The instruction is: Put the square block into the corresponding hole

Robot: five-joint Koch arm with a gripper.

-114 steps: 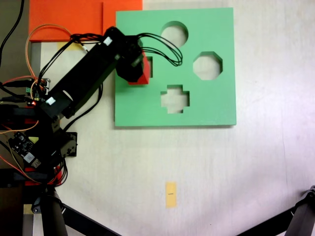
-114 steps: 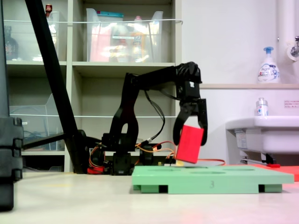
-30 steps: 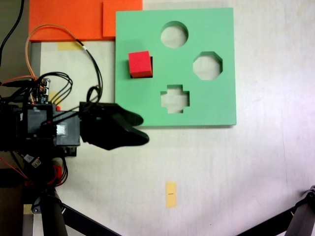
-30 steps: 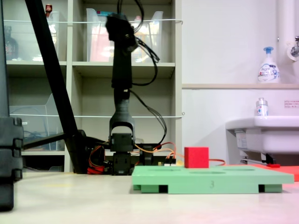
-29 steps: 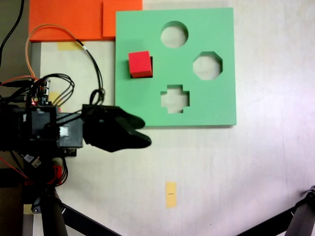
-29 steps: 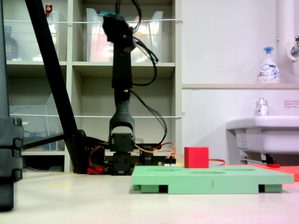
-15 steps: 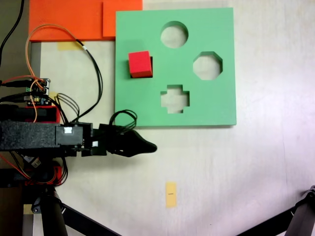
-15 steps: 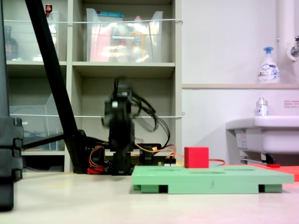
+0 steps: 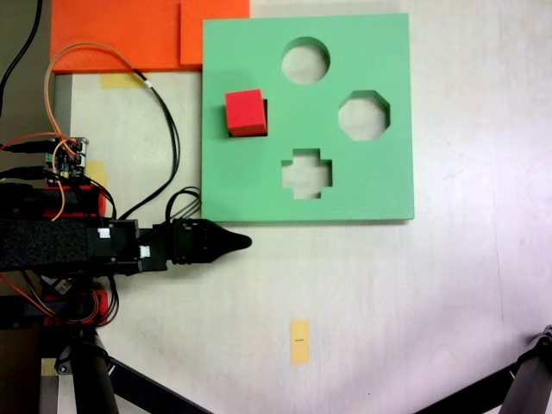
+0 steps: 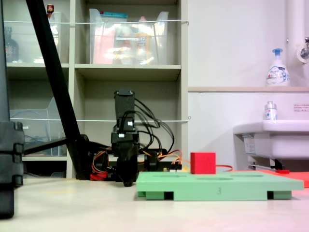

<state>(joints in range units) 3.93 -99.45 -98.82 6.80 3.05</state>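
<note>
White table (image 9: 414, 302); square block (image 9: 245, 113) upright, edges parallel to green board (image 9: 345, 185).

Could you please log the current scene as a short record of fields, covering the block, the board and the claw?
square block: red cube on the green foam board, upright, sticking up above the board's top in the second exterior view
square hole: mostly covered by the cube; only a dark sliver shows at the cube's right in the first exterior view
other cutouts: round, octagonal, cross-shaped, all empty
claw: off the board, near its lower left corner in the first exterior view, holding nothing, shut
orange foam sheets: beyond the board's upper left
</note>
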